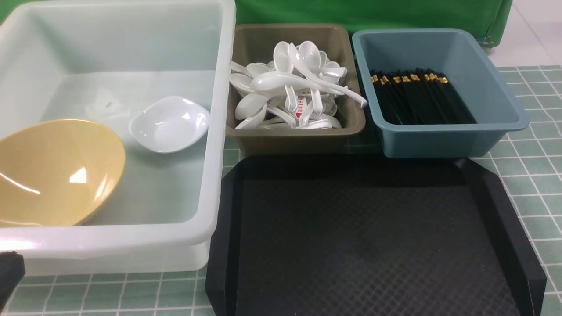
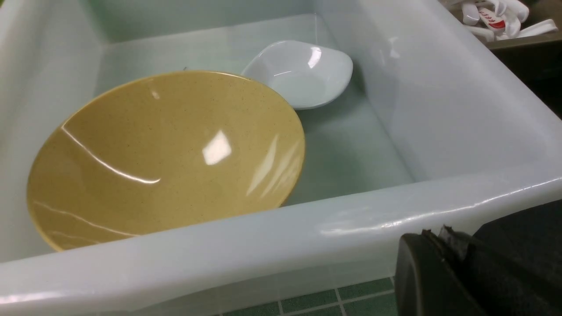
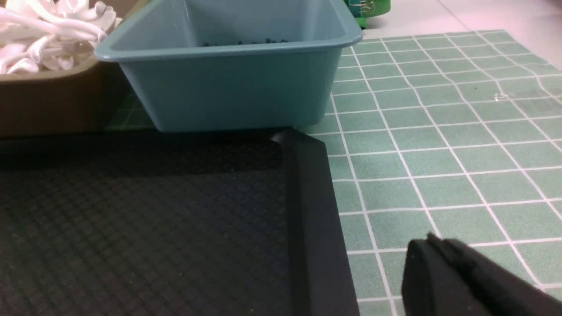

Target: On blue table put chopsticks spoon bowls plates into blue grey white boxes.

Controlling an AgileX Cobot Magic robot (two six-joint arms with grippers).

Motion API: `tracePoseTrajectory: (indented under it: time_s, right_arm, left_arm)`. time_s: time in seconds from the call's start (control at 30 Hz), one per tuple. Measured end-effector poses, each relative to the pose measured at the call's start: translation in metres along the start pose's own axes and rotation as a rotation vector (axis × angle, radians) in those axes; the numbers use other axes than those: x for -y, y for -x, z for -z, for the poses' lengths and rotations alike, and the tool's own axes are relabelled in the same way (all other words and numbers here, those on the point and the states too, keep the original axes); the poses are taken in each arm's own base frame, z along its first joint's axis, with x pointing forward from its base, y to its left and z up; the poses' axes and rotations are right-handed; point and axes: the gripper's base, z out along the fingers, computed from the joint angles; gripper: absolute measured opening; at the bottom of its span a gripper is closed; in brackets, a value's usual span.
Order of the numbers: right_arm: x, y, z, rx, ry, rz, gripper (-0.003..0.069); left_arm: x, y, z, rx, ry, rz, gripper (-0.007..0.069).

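The white box (image 1: 217,131) holds a tilted yellow bowl (image 1: 52,171) and a small white dish (image 1: 169,123). The grey box (image 1: 294,136) is full of white spoons (image 1: 292,87). The blue box (image 1: 439,136) holds black chopsticks (image 1: 417,98) with gold ends. The black tray (image 1: 369,237) holds nothing. My left gripper (image 2: 432,235) is shut and empty, just outside the white box's near wall (image 2: 263,245), with the yellow bowl (image 2: 167,153) and white dish (image 2: 303,72) beyond it. My right gripper (image 3: 432,240) is shut and empty, low over the tiled cloth beside the tray's right rim (image 3: 314,210).
A green tiled cloth (image 1: 535,175) covers the table to the right of the tray and the blue box (image 3: 232,83). A green backdrop (image 1: 373,13) stands behind the boxes. A bit of the left gripper shows at the front view's lower left corner (image 1: 9,272).
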Motion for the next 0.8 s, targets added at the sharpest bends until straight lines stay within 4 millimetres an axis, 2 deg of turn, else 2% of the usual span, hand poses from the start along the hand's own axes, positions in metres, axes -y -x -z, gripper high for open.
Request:
tracePoseTrajectory:
  time_s: [0.67,0.8]
  right_arm:
    - [-0.0001,-0.0002,0.0,-0.002,0.002,0.01,0.0041]
    - [-0.0001,-0.0002,0.0,-0.002,0.002,0.01,0.0043]
  left_arm:
    - [-0.0001,-0.0043,-0.0036,-0.01,0.0,0.004,-0.0013]
    - [-0.0024,-0.0056,-0.0072,0.056,0.028,0.002,-0.0013]
